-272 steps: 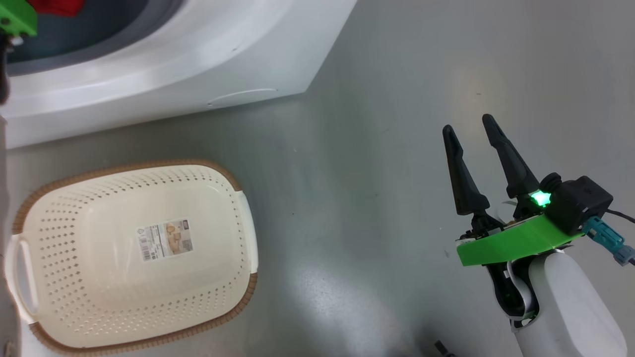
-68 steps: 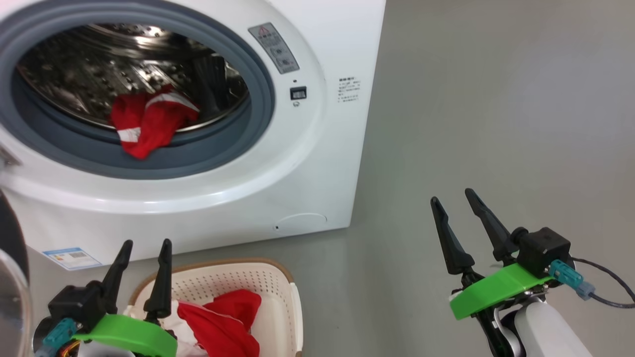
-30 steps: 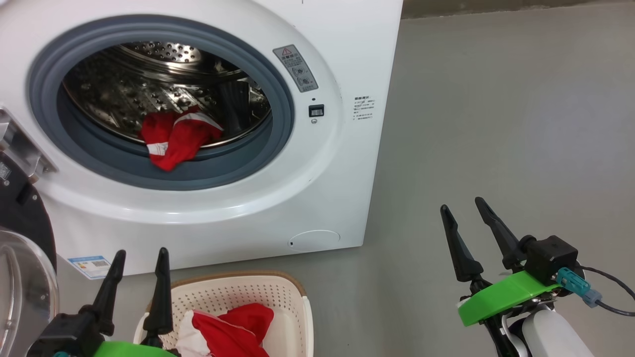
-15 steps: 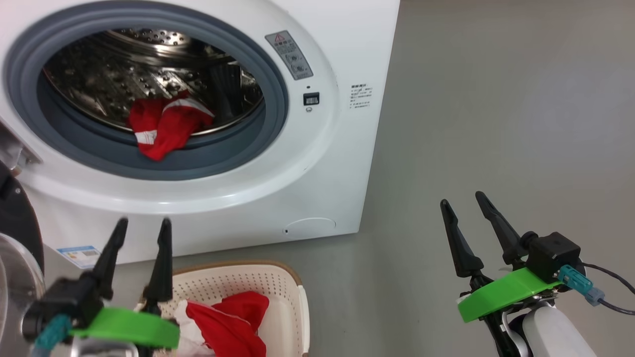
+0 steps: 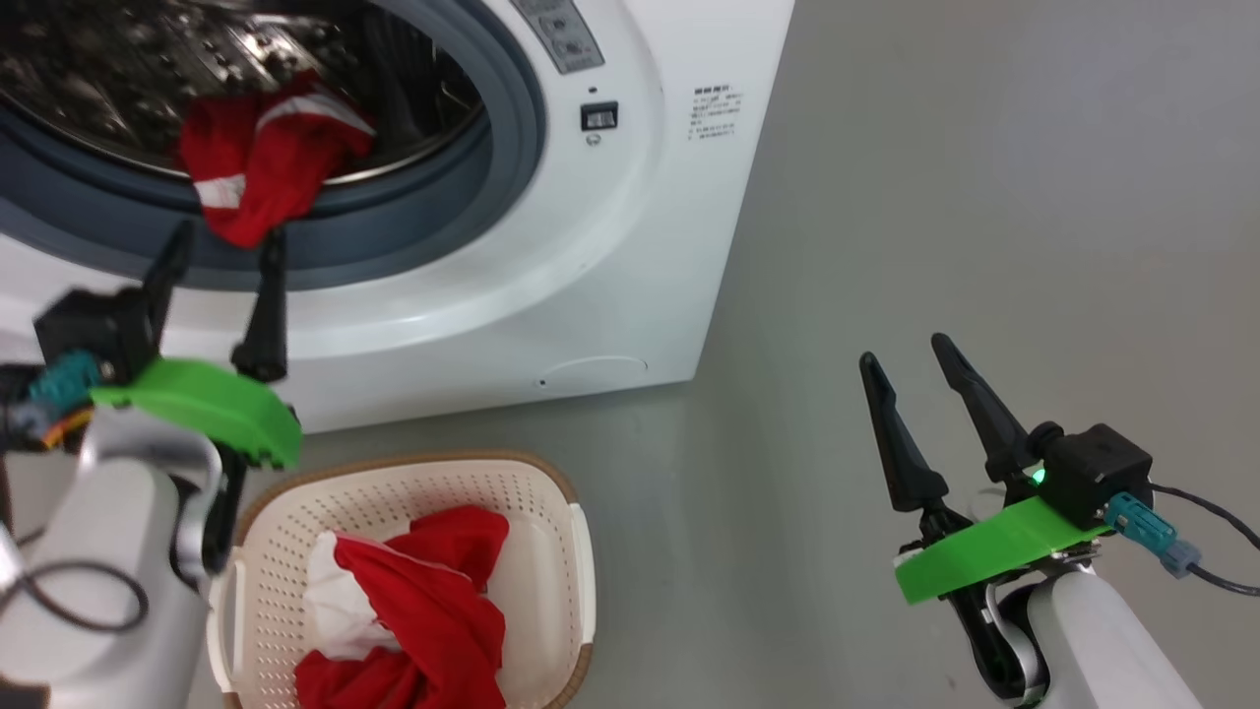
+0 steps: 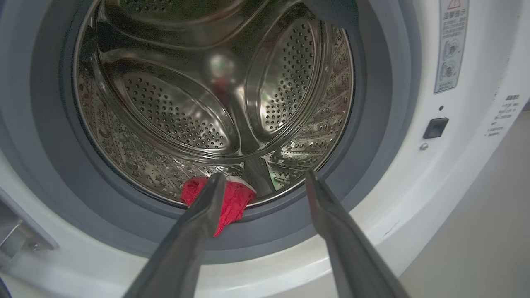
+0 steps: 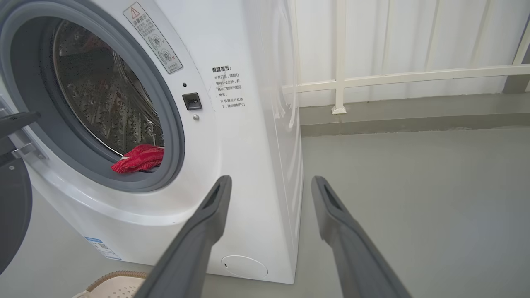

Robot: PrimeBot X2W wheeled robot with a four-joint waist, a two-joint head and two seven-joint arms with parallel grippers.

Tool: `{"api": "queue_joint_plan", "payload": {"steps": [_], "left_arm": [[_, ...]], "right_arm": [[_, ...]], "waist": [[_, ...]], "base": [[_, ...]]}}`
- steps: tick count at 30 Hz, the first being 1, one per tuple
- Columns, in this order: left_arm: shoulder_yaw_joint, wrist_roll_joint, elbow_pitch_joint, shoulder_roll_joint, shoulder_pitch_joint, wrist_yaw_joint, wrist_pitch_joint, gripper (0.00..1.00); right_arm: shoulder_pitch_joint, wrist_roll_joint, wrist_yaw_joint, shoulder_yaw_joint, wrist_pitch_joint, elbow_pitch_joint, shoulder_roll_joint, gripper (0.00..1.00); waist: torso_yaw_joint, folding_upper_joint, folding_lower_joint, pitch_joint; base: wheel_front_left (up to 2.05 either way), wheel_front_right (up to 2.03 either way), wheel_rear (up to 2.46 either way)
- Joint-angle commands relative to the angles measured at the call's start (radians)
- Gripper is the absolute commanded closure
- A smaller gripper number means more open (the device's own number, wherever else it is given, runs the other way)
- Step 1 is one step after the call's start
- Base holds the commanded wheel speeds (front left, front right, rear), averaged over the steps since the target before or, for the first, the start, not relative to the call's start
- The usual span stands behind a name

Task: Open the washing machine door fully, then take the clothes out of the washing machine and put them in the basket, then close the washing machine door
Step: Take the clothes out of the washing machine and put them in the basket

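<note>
Your left pincer is held high at the left of the head view, its two dark fingers spread apart and gripping nothing. Your right pincer sits low at the right, fingers pointing up, likewise spread wide and empty-handed.

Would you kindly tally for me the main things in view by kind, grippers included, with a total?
Washing machine: 1
Basket: 1
Red clothes bundles: 2, drum bundle and basket bundle
Grippers: 2, left gripper and right gripper, both open
Total: 6
</note>
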Motion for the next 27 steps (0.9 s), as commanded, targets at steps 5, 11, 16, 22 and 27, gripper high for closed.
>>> {"api": "queue_joint_plan", "payload": {"steps": [5,11,16,22,27], "left_arm": [[0.027,0.012,0.114,0.039,-0.180,-0.013,0.008,0.00],[0.004,0.048,0.283,0.064,-0.361,-0.016,0.009,0.00],[-0.024,0.083,0.398,0.081,-0.504,-0.023,0.005,0.00],[-0.055,0.116,0.526,0.120,-0.637,-0.036,0.023,0.00],[-0.076,0.134,0.601,0.130,-0.730,-0.040,0.034,0.00]], "right_arm": [[-0.044,0.013,0.007,0.027,-0.006,-0.041,0.003,0.00],[-0.075,0.035,0.007,0.030,-0.006,-0.067,0.003,0.00],[-0.098,0.046,0.007,0.032,-0.006,-0.085,0.003,0.00],[-0.107,0.074,0.007,0.043,-0.006,-0.101,0.003,0.00],[-0.100,0.088,0.007,0.043,-0.006,-0.111,0.003,0.00]], "waist": [[-0.044,0.0000,0.0000,0.103],[-0.084,0.0000,0.0000,0.193],[-0.112,0.0000,0.0000,0.264],[-0.147,0.0000,0.0000,0.328],[-0.165,0.0000,0.0000,0.368]], "base": [[0.00,0.00,0.00],[0.00,0.00,0.00],[0.00,0.00,0.00],[0.00,0.00,0.00],[0.00,0.00,0.00]]}}
